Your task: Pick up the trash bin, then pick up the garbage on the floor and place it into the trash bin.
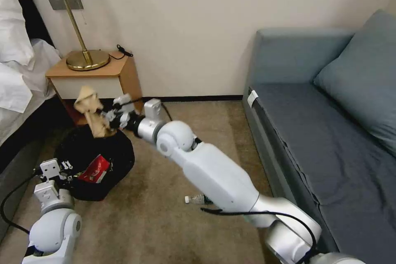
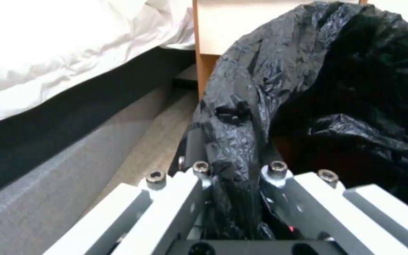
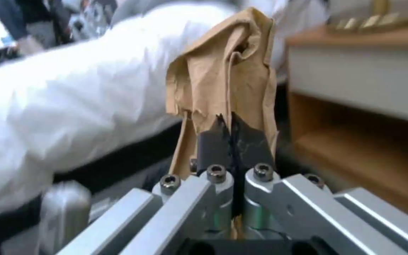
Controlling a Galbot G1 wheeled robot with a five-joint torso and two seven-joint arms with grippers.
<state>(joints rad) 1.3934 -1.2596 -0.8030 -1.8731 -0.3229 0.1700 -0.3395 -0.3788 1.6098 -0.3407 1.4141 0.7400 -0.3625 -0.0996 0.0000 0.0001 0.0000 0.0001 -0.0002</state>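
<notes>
The left gripper (image 1: 66,172) was pinched on the near rim of the trash bin (image 1: 107,148), its fingers (image 2: 199,170) pressed together over a fold of the crinkly black liner; the bin sat over the carpet beside the bed, in front of the nightstand (image 1: 97,75). Inside it lay a red-and-white wrapper (image 1: 95,169). The right gripper (image 1: 112,115) hung above the far side of the bin's mouth, clamped on the middle of the crumpled tan paper (image 1: 91,109), which stood up limp above the fingers (image 3: 218,141) and hung below them. A small clear bottle (image 1: 197,199) lay on the floor just beside the right forearm, well apart from the bin.

The paper looked very light and soft, likely to drop freely once let go, though a fold could snag on a finger. The liner seemed thin and slippery, so the hold at the rim probably needs both bag and rim wall. The bottle appeared stiff and light, prone to rolling; taking it across its middle seems safest.
</notes>
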